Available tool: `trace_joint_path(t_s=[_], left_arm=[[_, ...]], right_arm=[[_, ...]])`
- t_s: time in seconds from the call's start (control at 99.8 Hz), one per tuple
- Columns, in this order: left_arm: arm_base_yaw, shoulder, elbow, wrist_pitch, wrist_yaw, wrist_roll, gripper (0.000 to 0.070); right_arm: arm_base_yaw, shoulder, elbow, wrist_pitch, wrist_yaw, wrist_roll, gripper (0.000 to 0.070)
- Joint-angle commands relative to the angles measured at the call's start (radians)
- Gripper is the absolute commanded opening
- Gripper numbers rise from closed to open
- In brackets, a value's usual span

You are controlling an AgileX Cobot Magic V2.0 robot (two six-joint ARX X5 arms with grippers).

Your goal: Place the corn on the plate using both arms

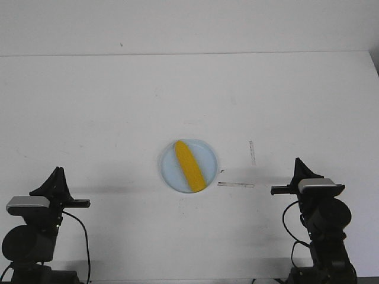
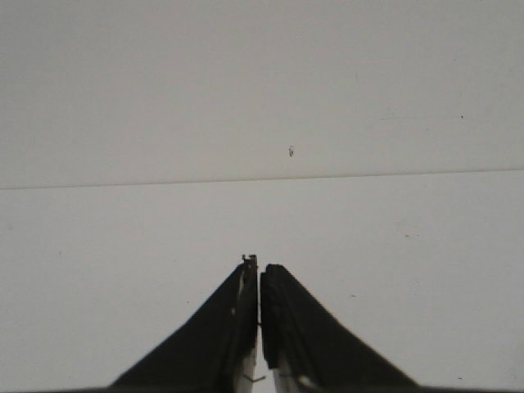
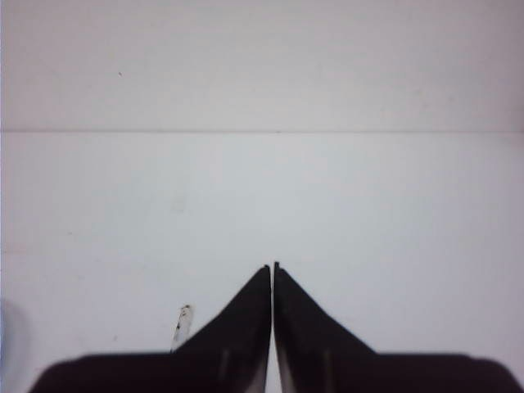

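Observation:
The yellow corn (image 1: 190,165) lies diagonally inside the pale blue plate (image 1: 206,154) at the middle of the white table, tapered end toward the back. My left gripper (image 1: 57,171) is shut and empty at the near left, well clear of the plate. My right gripper (image 1: 298,161) is shut and empty at the near right, also apart from the plate. In the left wrist view the gripper (image 2: 259,264) has its jaws together over bare table. In the right wrist view the gripper (image 3: 272,266) has its jaws together too. Neither wrist view shows the corn.
Two worn tape marks (image 1: 235,184) lie on the table to the right of the plate; one shows in the right wrist view (image 3: 182,322). The table's far edge meets a white wall (image 1: 189,26).

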Motion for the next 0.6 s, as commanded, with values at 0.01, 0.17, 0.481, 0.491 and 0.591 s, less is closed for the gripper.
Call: trace_joint_path(t_s=[0.01, 0.17, 0.481, 0.491, 0.591], left_arm=[[0.001, -0.001, 0.002, 0.012, -0.001, 0.002, 0.0001], [0.001, -0.001, 0.002, 0.012, -0.001, 0.003, 0.0001], [0.001, -0.001, 0.002, 0.012, -0.001, 0.003, 0.0001], [0.001, -0.001, 0.002, 0.012, -0.001, 0.003, 0.0001], [0.001, -0.001, 0.002, 0.012, -0.001, 0.002, 0.0001]], right_arm=[[0.001, -0.058, -0.008, -0.002, 0.003, 0.000, 0.0003], [0.001, -0.181, -0.009, -0.034, 0.002, 0.000, 0.0003], [0.001, -0.346, -0.009, -0.034, 0.003, 0.000, 0.0003], [0.001, -0.349, -0.009, -0.033, 0.003, 0.000, 0.0003], [0.001, -0.366, -0.009, -0.031, 0.004, 0.000, 0.0003]])
